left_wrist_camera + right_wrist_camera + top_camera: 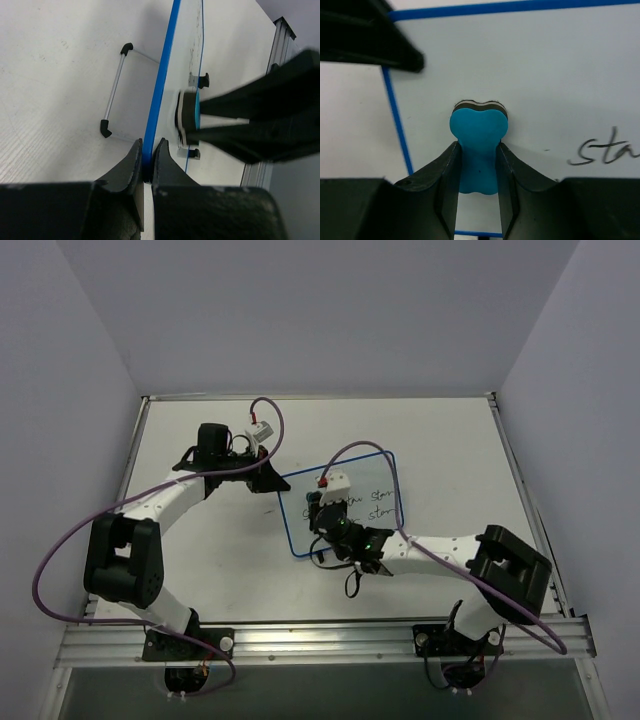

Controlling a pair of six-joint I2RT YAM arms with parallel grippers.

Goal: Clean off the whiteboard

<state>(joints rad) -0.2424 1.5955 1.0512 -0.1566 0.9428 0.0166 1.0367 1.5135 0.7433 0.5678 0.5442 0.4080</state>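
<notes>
- Blue rim (pixel 162 80) of the whiteboard (pixel 370 475) sits clamped between the fingers of the left end effector (pixel 147 160), which is pressed tight on that edge at the board's left corner.
- Beside that grip, a wire foot (pixel 115 90) with black tips stands on the bench (pixel 60 75), so the board seems propped up rather than lying flat.
- The board itself sits mid-bench, between the two arms.
- Over it, the right end effector (pixel 477 165) pinches a small blue eraser (pixel 479 127), with the felt face against the white surface just inside the left rim.
- Around the eraser the surface looks clean.
- Further right, black handwriting (pixel 607 152) is not yet wiped.
- By my reading the wiping step is under way and the task is only partly done.
- The next move calls for a rightward sweep across the writing with steady pressure.
- Meanwhile the left grip must hold firm so the board neither slides nor tips.
</notes>
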